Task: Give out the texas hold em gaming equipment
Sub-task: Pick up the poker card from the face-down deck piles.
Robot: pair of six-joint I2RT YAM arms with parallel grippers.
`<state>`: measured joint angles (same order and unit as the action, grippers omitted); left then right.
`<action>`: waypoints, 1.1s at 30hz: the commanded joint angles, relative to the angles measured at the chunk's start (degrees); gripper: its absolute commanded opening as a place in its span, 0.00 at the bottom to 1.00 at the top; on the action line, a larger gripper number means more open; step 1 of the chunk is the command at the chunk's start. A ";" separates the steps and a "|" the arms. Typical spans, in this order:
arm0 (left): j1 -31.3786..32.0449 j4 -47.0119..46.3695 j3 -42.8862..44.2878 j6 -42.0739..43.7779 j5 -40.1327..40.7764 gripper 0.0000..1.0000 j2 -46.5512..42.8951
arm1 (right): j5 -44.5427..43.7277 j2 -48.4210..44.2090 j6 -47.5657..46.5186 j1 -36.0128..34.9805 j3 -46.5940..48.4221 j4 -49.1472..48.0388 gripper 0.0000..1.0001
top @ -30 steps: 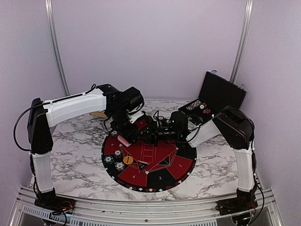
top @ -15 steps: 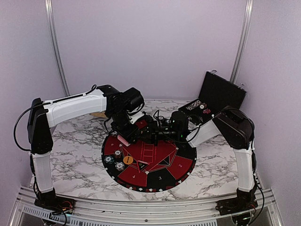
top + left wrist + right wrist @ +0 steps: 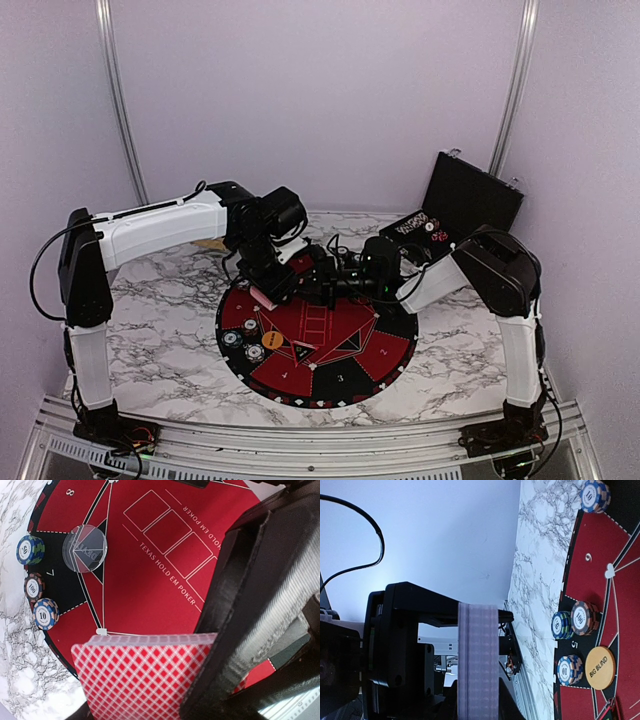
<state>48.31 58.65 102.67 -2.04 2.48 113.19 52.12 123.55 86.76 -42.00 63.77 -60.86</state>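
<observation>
Deck: pinched in right gripper, long edge 9-to-3 o'clock, at 6 o'clock in left wrist view; left gripper nearest, closure cannot be told.

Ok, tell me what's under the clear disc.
The clear disc lies flat on the mat. The mat's white lines and a dark wedge show through it. The disc's own lettering hides the bit of mat right beneath its middle.

mat "TEXAS HOLD EM POKER", orange disc "BIG BLIND", clear disc perhaps "DEALER", chips "50", "100", "10"
</observation>
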 commanded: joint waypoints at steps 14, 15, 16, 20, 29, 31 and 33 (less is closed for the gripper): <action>-0.46 -0.28 -0.28 1.07 0.30 0.40 -2.45 | -0.95 -4.90 -12.87 -0.10 0.99 12.29 0.19; -0.42 -0.29 -0.28 1.08 0.27 0.40 -2.44 | -1.03 -5.05 -13.49 -0.13 1.03 12.90 0.21; -0.44 -0.29 -0.28 1.08 0.26 0.40 -2.55 | -1.06 -5.14 -13.74 -0.14 1.01 13.15 0.24; -0.51 -0.38 -0.20 1.07 0.12 0.39 -2.78 | -1.21 -5.46 -14.86 -0.20 0.83 13.97 0.34; -0.78 -0.56 -0.80 1.15 -0.55 0.37 -2.89 | -1.68 -6.67 -17.66 -0.22 1.14 16.56 0.45; -0.82 -0.58 -0.96 1.24 -0.70 0.37 -3.01 | -1.90 -6.94 -18.32 -0.11 1.31 17.37 0.46; -0.85 -0.64 -1.01 1.30 -0.94 0.37 -3.18 | -2.26 -7.26 -19.72 -0.13 1.80 19.08 0.47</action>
<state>47.99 58.11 101.97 -1.26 2.15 113.16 50.41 119.04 70.37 -42.00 63.81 -44.77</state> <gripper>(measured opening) 0.665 0.466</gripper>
